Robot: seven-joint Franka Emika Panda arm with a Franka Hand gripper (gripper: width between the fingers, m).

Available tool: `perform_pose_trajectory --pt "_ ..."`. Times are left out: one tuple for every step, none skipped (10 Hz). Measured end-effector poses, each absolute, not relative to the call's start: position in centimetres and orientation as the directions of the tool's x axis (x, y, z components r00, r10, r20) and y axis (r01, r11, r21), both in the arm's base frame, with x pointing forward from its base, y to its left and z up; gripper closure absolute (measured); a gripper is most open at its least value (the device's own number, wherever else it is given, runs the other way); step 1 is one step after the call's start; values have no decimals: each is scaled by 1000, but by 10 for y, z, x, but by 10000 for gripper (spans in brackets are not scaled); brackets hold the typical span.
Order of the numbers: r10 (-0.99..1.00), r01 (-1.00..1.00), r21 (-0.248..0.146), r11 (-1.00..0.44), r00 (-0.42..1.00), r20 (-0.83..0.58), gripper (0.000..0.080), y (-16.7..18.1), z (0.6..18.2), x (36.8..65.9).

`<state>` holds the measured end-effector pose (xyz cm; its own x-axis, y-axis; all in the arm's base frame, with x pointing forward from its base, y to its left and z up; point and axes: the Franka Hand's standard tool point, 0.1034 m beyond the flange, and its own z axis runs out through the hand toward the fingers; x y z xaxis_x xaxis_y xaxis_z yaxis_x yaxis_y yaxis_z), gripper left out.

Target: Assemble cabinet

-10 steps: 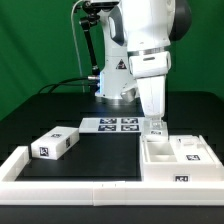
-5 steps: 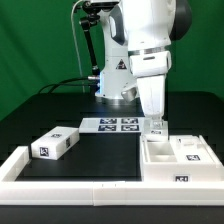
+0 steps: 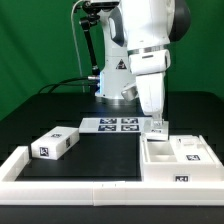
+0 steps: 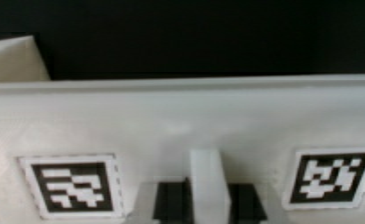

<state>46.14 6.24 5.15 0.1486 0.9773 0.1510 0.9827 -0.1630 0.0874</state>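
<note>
Nothing has visibly moved since the earlier frames; the gripper (image 3: pixel 157 128) stays low at the rear wall of the cabinet (image 3: pixel 160 175), which lies on the black worktop (image 3: pixel 100 150) at the exterior view's right, against the rail (image 3: pixel 70 172); a tagged block (image 3: pixel 55 144) lies well apart at the left; the marker board (image 3: pixel 118 125) lies behind. In the wrist view the cabinet wall (image 4: pixel 179 120) carries two tags (image 4: pixel 69 185); the dark fingers (image 4: pixel 174 203) stand either side of a thin rib (image 4: pixel 205 165), close against it; whether they clamp it I cannot tell.
</note>
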Motion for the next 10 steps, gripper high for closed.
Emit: perform_pose_trajectory --pt "977 983 87 -164 150 151 729 62 51 462" --pt "977 983 87 -165 150 151 729 61 51 463" --pt "977 982 88 -166 151 153 729 60 51 466" --pt "975 981 94 -172 156 157 729 60 51 467" --pt "975 980 93 -174 158 157 729 60 51 467" --pt "975 980 93 -174 158 157 729 60 50 466" --pt "976 982 93 -166 150 156 729 60 50 467" --pt "982 986 97 -133 117 152 729 59 51 468" --pt "985 990 93 -109 95 147 729 58 50 468" --pt "985 990 94 -103 89 146 729 58 50 468"
